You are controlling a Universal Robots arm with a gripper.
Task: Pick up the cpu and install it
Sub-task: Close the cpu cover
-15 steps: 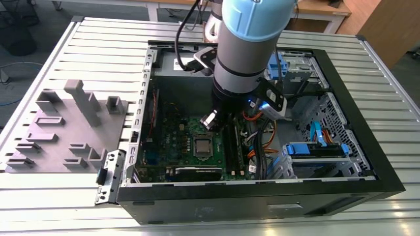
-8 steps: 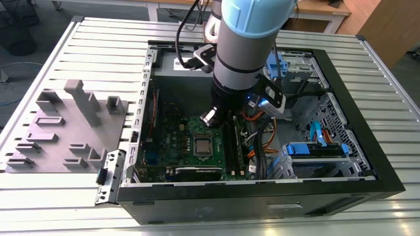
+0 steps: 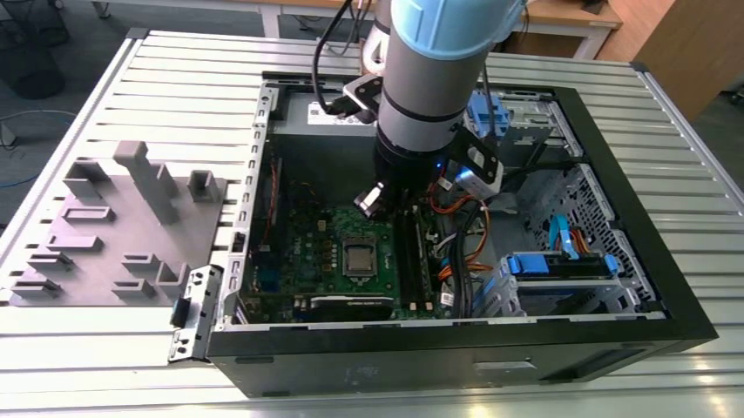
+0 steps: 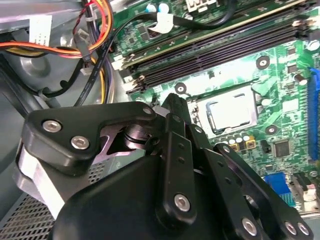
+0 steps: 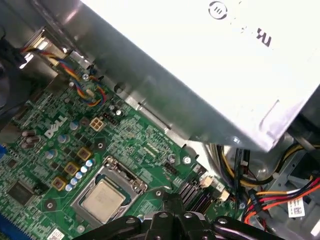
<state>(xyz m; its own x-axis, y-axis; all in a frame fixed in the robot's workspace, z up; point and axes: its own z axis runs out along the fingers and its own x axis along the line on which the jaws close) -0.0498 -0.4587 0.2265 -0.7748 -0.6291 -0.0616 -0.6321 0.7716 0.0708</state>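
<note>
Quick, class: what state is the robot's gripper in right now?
Gripper: holding nothing, above the motherboard; the cpu lies in its socket.

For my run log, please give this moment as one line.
cpu: seated in motherboard socket | gripper: above the board, beside socket, holding nothing visible | grey tray: outside case

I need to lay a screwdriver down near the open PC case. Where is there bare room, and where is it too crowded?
Free: the slatted table beyond the grey moulded tray, and the strip at the exterior view's right of the case. Crowded: inside the case, where the arm hangs over the motherboard, with the cpu in its socket and cables alongside.
</note>
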